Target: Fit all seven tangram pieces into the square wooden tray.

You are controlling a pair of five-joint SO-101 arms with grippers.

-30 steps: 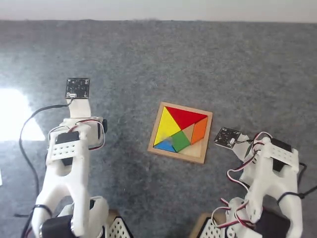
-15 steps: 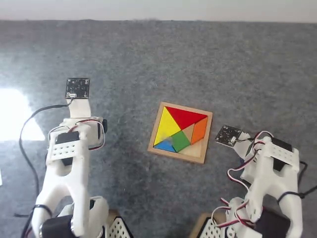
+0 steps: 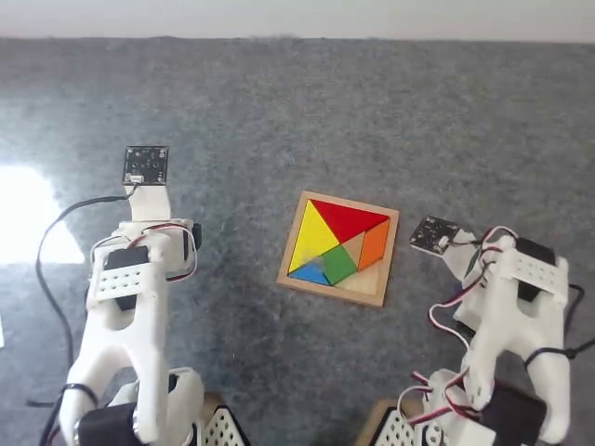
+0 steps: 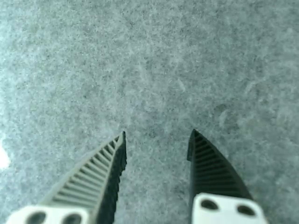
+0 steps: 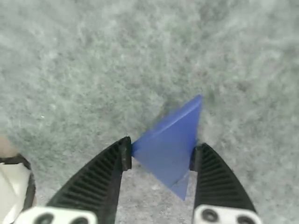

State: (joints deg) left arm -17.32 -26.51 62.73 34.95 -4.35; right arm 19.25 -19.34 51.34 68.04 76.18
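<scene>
Seemingly midway through the puzzle, the square wooden tray lies slightly askew on the grey felt-covered desk, between the two arms and closer to the right one. Inside it, a red triangle fills the far side and a yellow triangle the side facing the left arm. A green piece, an orange piece and a small blue piece sit packed against them. Bare wood shows in the tray's corner nearest the right arm's base.

The right arm stands just beside the tray's right edge. Seen from its wrist, the right pincer is grasping a blue triangle, its two ribbed black fingers pressed against opposite sides of the piece. One corner of the triangle points away from the pincer, over plain felt. Whether the piece rests on the desk or hangs above it cannot be told.

The left arm is well apart from the tray. The left pincer is released, its fingers about half open above bare grey felt with nothing between them.
</scene>
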